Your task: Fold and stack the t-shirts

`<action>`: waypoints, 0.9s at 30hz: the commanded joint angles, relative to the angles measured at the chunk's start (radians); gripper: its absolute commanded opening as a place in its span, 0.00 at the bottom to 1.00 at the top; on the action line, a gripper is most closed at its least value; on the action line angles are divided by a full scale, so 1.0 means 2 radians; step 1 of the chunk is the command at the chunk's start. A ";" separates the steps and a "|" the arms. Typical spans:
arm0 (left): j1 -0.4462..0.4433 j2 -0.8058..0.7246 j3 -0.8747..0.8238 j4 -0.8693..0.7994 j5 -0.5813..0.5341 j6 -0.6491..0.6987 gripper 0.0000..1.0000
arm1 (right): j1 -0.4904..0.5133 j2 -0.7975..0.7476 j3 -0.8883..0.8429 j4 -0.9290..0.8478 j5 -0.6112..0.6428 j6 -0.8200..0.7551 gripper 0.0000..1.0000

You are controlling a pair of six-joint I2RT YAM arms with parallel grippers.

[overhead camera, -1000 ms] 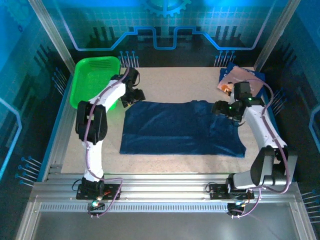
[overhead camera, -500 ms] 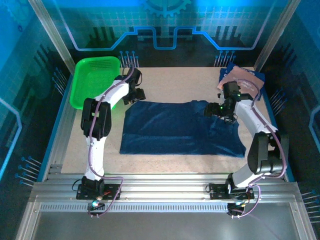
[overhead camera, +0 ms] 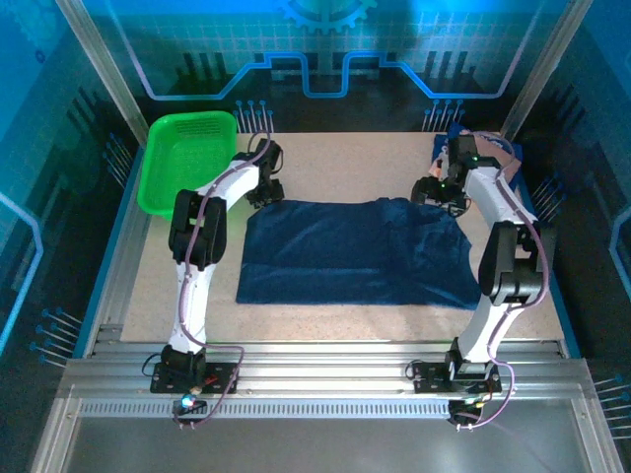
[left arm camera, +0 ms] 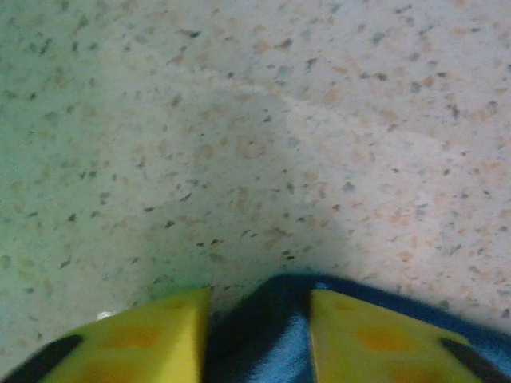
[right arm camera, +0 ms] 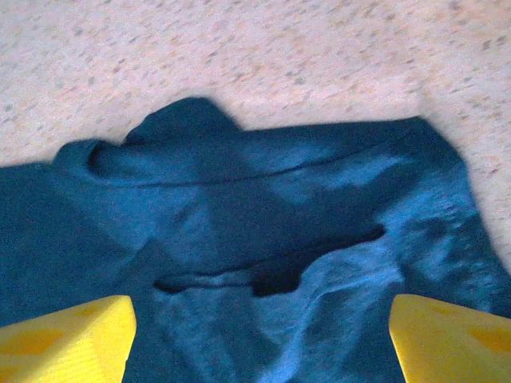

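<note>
The left gripper (left arm camera: 257,299) is closing on the shirt (overhead camera: 355,251) at its far-left corner. The right gripper (right arm camera: 262,303) hovers over the far-right corner, jaws wide apart.

left fingers (left arm camera: 136,339): bases cut by bottom edge.
spread t-shirt (right arm camera: 263,199): soft-focused, cut at left, right, bottom edges.
far t-shirt (overhead camera: 513,156): mostly behind right arm (overhead camera: 503,212); print unreadable.

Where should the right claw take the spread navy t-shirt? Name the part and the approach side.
I'd take the t-shirt at its far-right corner, where the cloth bunches into raised folds; elsewhere it lies flat. Bring the open right claw straight down, fingers straddling a fold.
</note>
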 commanded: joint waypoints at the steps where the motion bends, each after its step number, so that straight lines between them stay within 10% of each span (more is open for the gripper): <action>1: -0.002 -0.017 -0.022 0.002 0.029 0.017 0.22 | -0.022 0.040 0.036 -0.023 0.027 -0.008 0.83; 8: -0.010 -0.069 -0.083 0.029 0.048 0.036 0.00 | -0.032 0.126 0.108 -0.027 0.025 -0.009 0.79; 27: -0.024 -0.129 -0.132 0.040 0.060 0.039 0.00 | -0.042 0.230 0.186 -0.038 -0.029 -0.030 0.58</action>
